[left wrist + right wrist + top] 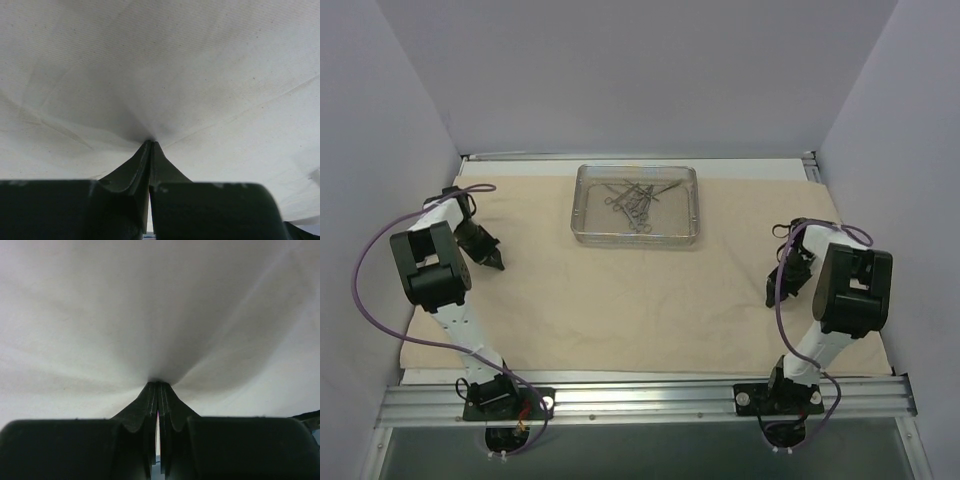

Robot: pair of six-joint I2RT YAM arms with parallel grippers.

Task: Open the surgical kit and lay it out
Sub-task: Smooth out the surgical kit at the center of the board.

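Observation:
The beige cloth wrap (640,295) lies spread open over the table. The silver wire-mesh tray (636,239) stands on it at the back middle and holds several steel scissors and forceps (635,197) in a loose pile. My left gripper (497,264) is down on the cloth's left part. In the left wrist view it (151,143) is shut, and cloth (165,75) creases run to its tip. My right gripper (773,297) is down on the cloth's right part. In the right wrist view it (159,384) is shut, and cloth (160,315) folds draw in to its tip.
White walls close in the table at the left, back and right. A metal rail (640,398) with both arm bases runs along the near edge. The cloth's edges reach close to the table's sides.

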